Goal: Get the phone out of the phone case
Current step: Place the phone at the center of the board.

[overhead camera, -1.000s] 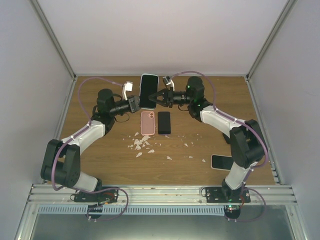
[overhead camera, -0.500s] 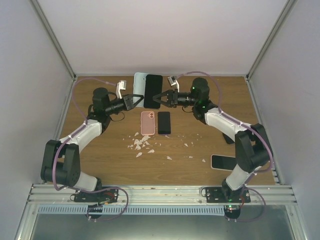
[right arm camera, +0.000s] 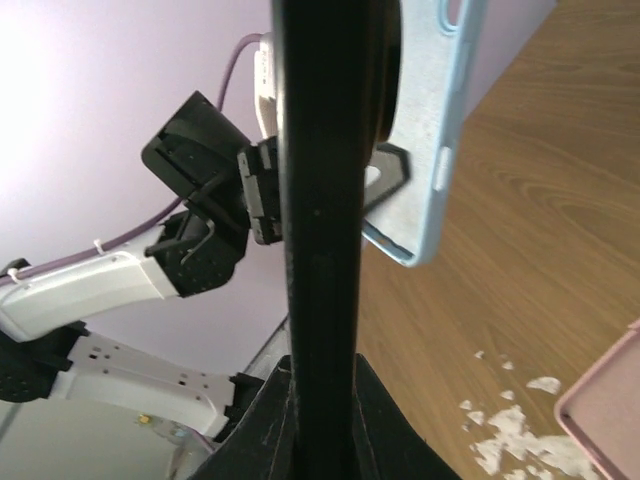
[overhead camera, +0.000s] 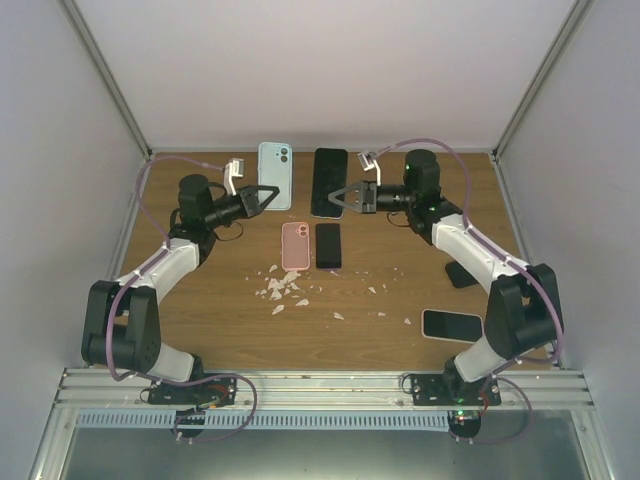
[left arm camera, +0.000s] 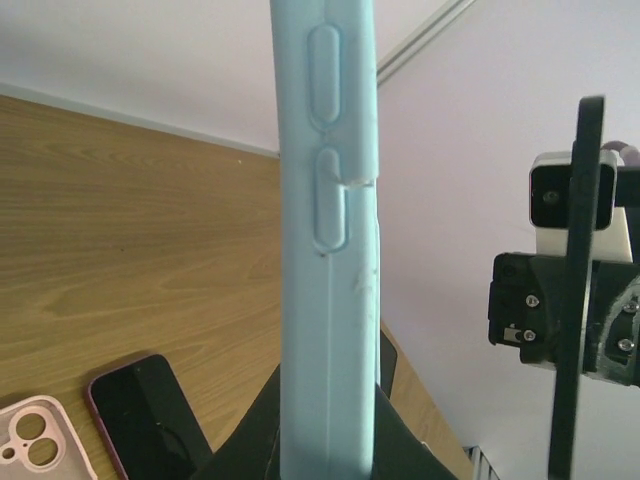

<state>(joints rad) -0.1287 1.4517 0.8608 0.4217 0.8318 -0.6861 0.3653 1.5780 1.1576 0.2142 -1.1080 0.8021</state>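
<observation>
Above counter [overhead camera: 230,320], left gripper [overhead camera: 272,196] clenched on phone case [overhead camera: 275,165], right gripper [overhead camera: 337,197] clenched on phone [overhead camera: 330,170], long axes parallel, phone clear to left gripper's right.

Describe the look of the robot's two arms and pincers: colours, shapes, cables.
Both look alike. The left arm and right arm have rounded black joints linked by white shells, with a purple cable looping alongside each. The left pincer and right pincer are black, tapering to narrow tips, each with a small white camera block.
</observation>
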